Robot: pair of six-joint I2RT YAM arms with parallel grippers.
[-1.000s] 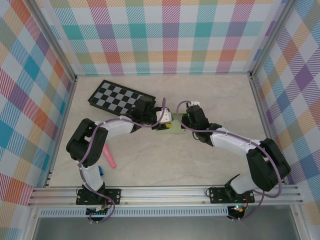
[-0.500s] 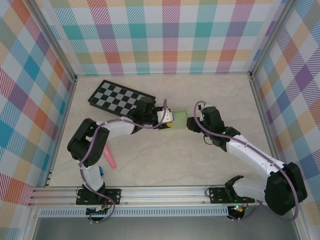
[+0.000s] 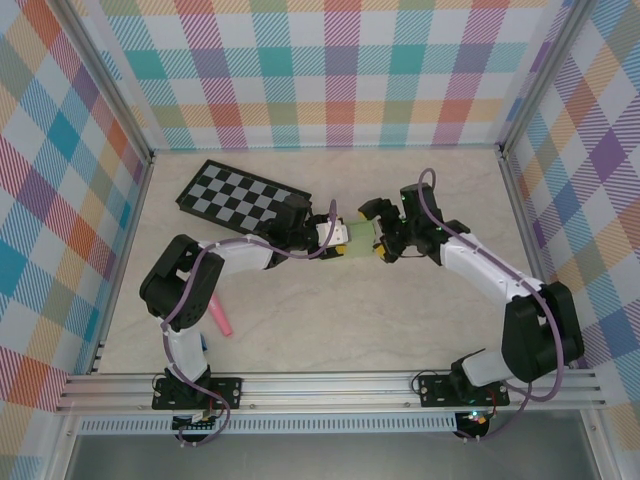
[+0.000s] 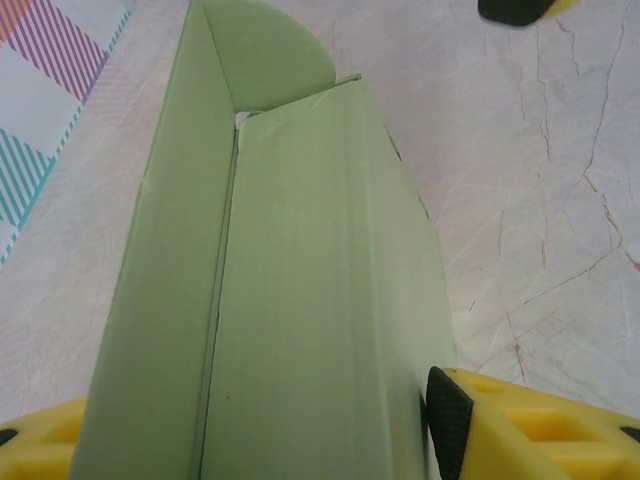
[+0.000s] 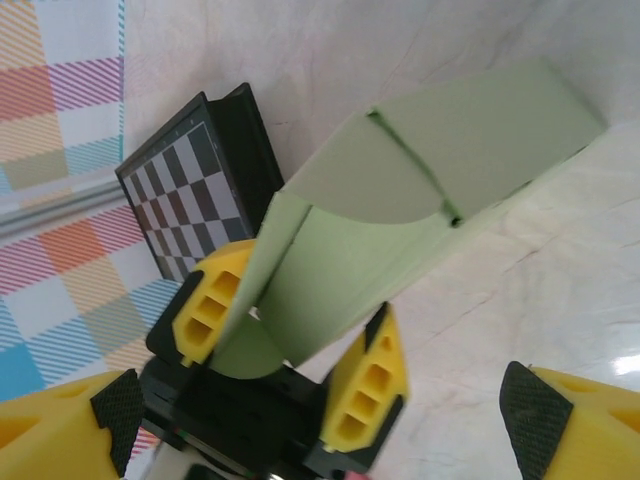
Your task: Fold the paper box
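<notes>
Left tool (image 3: pixel 336 237) grasping one end of box (image 3: pixel 356 233). Right tool (image 3: pixel 378 230) released, jaws spread wide, just beside box's other end.

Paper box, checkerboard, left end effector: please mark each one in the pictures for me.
paper box (image 4: pixel 300 300): left wrist view, on its wide green panel.
checkerboard (image 3: pixel 240 192): top external view, middle of the squared face.
left end effector (image 5: pixel 308 295): right wrist view, midway between its yellow fingertips, which clamp the box.

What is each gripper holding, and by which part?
Left gripper clamps the paper box by one end, a finger on each side; right gripper is open, holding nothing.
</notes>
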